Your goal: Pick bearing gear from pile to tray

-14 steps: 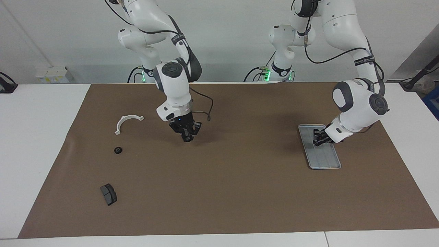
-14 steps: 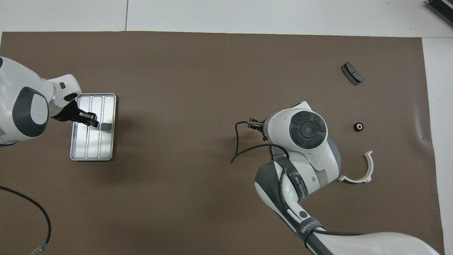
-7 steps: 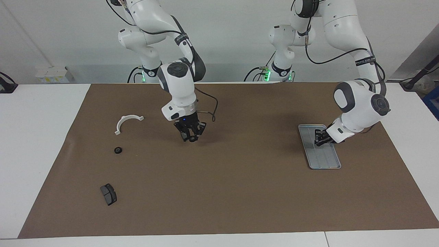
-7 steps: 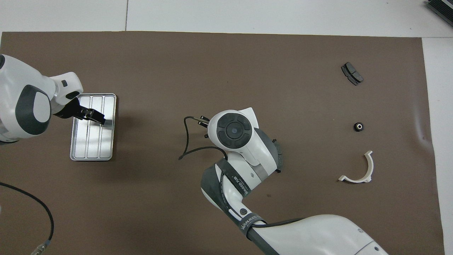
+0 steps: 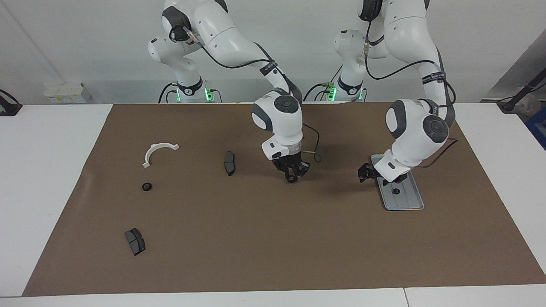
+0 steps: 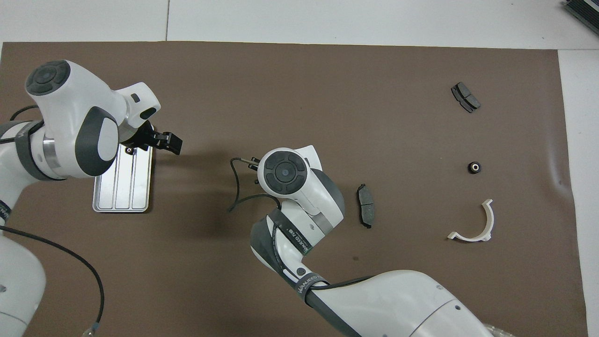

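The silver-grey tray lies toward the left arm's end of the table, with one small black gear in it. My left gripper is open and empty, low over the mat beside the tray. My right gripper is over the middle of the mat, shut on what looks like a small black gear. The overhead view hides it under its own wrist. The pile holds a white half-ring, a black gear and two brake pads.
The brown mat covers most of the white table. The brake pad nearest the middle lies close beside my right arm's wrist. The other pad lies farthest from the robots. Cables hang from both wrists.
My right gripper moved from the pile toward the middle, uncovering a brake pad. My left gripper left a gear in the tray and moved off it toward the middle.
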You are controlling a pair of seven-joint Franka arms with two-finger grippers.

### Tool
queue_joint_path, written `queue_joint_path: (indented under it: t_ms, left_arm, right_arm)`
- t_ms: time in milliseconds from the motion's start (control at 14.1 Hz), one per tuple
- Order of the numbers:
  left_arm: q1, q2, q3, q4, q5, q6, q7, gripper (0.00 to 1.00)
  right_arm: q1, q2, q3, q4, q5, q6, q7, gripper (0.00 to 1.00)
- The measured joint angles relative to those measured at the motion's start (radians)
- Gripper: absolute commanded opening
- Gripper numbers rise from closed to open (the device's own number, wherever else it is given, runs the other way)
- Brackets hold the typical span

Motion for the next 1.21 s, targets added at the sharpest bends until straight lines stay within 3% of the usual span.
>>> queue_joint_path:
  t_ms: [71, 284, 498, 924, 1208]
  left_arm:
    - [-0.024, 0.000, -0.001, 0.000, -0.002, 0.004, -0.041, 0.90]
    - [-0.098, 0.000, -0.002, 0.000, -0.005, 0.053, -0.192, 0.83]
    - [-0.193, 0.005, -0.004, -0.002, -0.005, 0.128, -0.386, 0.79]
    - [-0.394, 0.084, -0.005, -0.010, -0.005, 0.300, -0.671, 0.75]
    - [-0.439, 0.118, -0.004, -0.016, -0.005, 0.316, -0.699, 0.73]
  right_arm:
    - [0.000, 0.000, -0.001, 0.002, 0.000, 0.000, 0.000, 1.00]
    - [-0.012, -0.007, -0.019, 0.010, -0.001, -0.004, -0.005, 1.00]
    - [-0.094, -0.074, -0.028, -0.014, -0.002, -0.066, -0.151, 1.00]
    - [-0.341, -0.296, -0.028, -0.267, -0.002, -0.088, -0.582, 1.00]
    - [-0.505, -0.361, -0.028, -0.368, -0.001, -0.081, -0.877, 1.00]
